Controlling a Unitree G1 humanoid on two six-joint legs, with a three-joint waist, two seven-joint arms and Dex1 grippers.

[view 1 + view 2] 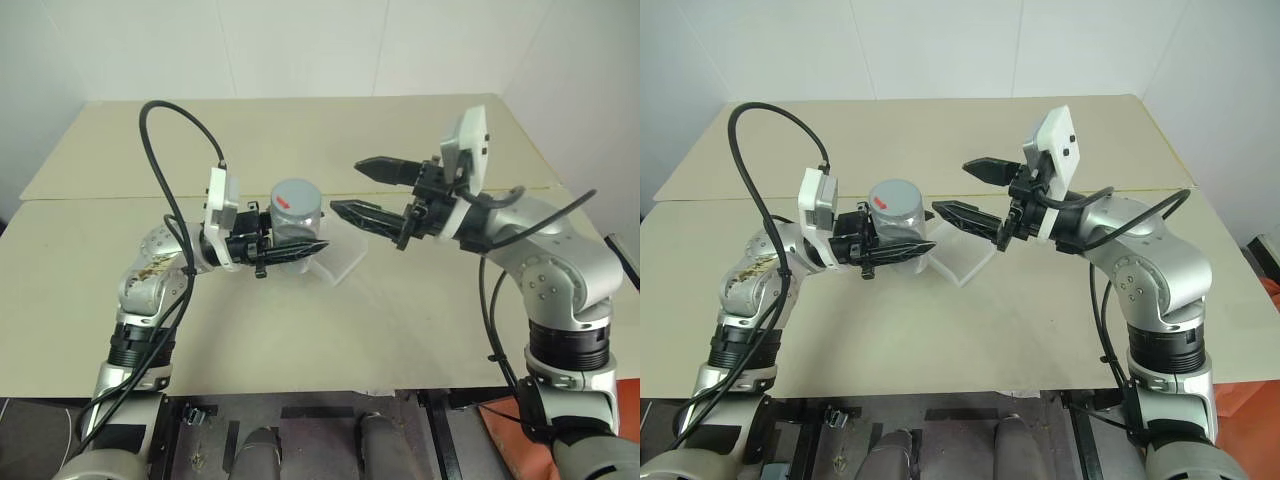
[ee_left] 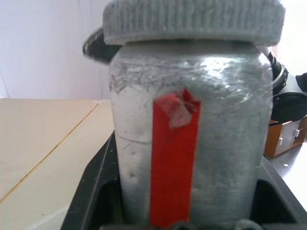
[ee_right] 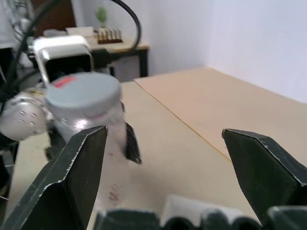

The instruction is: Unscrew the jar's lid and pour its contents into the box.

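The jar (image 1: 297,228) stands upright in the air, a little above the table, with my left gripper (image 1: 300,240) shut around its body. Its grey lid (image 1: 294,197), with a red mark on top, sits on the jar. In the left wrist view the jar (image 2: 192,143) carries a red strip down its side under the ribbed lid (image 2: 192,21). The contents are hidden inside. My right gripper (image 1: 345,187) is open, level with the lid, just to its right and apart from it. The clear box (image 1: 340,262) lies on the table below and right of the jar.
The beige table (image 1: 300,130) has a seam running across it behind both arms. Its front edge lies close to the robot. Black cables loop above the left arm (image 1: 160,130) and hang beside the right arm (image 1: 490,300).
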